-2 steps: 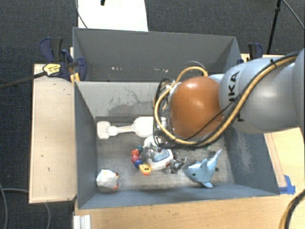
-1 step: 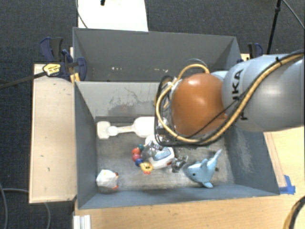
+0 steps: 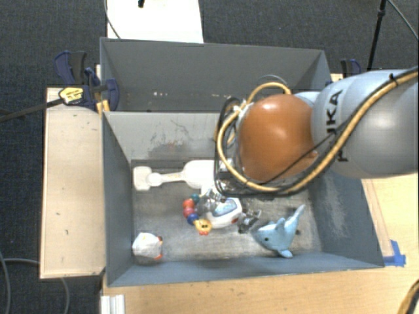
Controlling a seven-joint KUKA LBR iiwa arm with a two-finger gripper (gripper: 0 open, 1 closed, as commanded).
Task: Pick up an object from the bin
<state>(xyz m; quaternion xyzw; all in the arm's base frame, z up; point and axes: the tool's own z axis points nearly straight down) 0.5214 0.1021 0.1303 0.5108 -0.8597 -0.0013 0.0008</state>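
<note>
Hovering over the small heap mid-floor of the bin [image 3: 121, 195], the gripper [image 3: 219, 205] sits above a white-and-blue toy [image 3: 227, 213]; open or closed, I cannot tell. Coloured beads [image 3: 194, 211] crowding that toy could foul the grasp.

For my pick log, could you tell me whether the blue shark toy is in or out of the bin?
In: the blue shark toy lies on the bin floor, front right.

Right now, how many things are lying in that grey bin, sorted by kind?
White long-handled tool: 1
Blue shark toy: 1
White crumpled lump: 1
Small colourful heap, middle: 1, pieces uncountable
Total: 4
</note>
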